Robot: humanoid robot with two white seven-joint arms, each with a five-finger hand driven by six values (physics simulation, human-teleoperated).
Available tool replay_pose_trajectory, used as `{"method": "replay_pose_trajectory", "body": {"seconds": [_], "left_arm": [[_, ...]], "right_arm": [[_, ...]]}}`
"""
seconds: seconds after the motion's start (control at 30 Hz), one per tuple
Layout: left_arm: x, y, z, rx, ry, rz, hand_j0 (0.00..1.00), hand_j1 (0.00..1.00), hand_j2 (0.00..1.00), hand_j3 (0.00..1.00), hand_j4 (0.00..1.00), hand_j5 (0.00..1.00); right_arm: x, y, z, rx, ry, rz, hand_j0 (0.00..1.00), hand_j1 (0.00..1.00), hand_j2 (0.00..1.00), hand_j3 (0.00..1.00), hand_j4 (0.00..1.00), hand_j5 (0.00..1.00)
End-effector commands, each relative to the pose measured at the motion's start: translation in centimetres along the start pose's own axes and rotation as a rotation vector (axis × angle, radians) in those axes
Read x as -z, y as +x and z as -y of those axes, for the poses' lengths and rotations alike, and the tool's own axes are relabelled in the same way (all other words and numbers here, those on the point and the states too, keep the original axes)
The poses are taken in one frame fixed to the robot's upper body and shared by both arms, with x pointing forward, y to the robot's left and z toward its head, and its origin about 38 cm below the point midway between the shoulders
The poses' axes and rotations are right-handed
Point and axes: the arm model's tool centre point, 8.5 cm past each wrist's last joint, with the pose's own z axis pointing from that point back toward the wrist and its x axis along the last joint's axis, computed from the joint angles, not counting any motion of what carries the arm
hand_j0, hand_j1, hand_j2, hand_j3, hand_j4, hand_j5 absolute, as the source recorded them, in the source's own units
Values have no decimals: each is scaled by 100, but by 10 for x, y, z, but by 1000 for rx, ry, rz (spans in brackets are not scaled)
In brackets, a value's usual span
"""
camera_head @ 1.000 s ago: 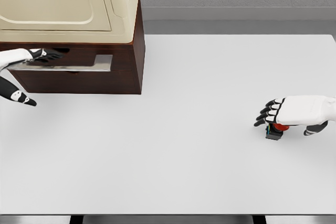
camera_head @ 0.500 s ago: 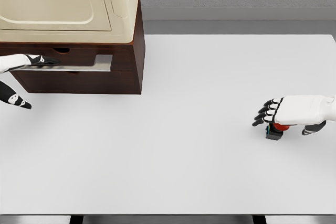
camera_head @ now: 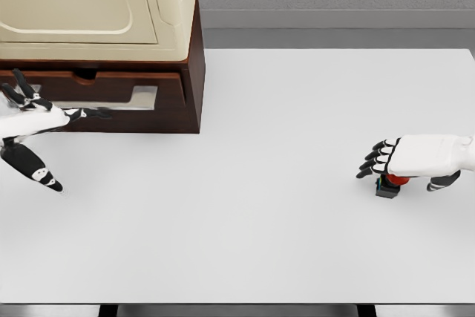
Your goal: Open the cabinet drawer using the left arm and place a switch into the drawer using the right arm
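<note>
The switch (camera_head: 388,184) is sitting on the white bench (camera_head: 282,183) at the far right, directly beneath the right robot hand (camera_head: 404,157), which is hovering palm-down over it with fingers loosely extended toward the left and not yet closing on anything; whether the palm is touching the red cap cannot be told. The switch is a small dark block with a red button, showing no clear long axis. The right robot hand is by far the nearer one, so picking it up looks like a short drop and a closing of the fingers. The drawer (camera_head: 111,93) is lying well apart from it, far to the left and farther back, in the brown cabinet (camera_head: 189,72) that is carrying a cream appliance (camera_head: 96,5). The drawer front is appearing pulled out only slightly. The left robot hand (camera_head: 33,120) is hanging just in front of the drawer with fingers splayed wide, gripping nothing. Between the switch and the cabinet the bench is offering an unobstructed path, though the narrow drawer opening and the left robot hand itself are likely to crowd the drop-off.
</note>
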Motion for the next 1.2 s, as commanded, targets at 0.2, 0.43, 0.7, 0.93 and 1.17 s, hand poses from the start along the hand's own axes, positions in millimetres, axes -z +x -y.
{"method": "replay_pose_trajectory", "body": {"seconds": [0.2, 0.43, 0.7, 0.93, 1.17], "left_arm": [[-17, 7, -17, 73, 5, 2, 100, 100, 100, 100, 100, 100], [-17, 7, -17, 73, 5, 2, 100, 100, 100, 100, 100, 100], [-19, 5, -21, 27, 24, 3, 100, 100, 100, 100, 100, 100], [-26, -8, -26, 10, 43, -43, 100, 100, 100, 100, 100, 100], [-22, -9, -23, 7, 41, -42, 100, 100, 100, 100, 100, 100]], "right_arm": [[0, 0, 0, 4, -3, 0, 100, 100, 100, 100, 100, 100], [0, 0, 0, 4, -2, -1, 100, 100, 100, 100, 100, 100], [0, 0, 0, 5, -2, 1, 100, 100, 100, 100, 100, 100], [0, 1, 0, 5, -3, 3, 100, 100, 100, 100, 100, 100], [0, 0, 0, 4, -1, 1, 100, 100, 100, 100, 100, 100]]}}
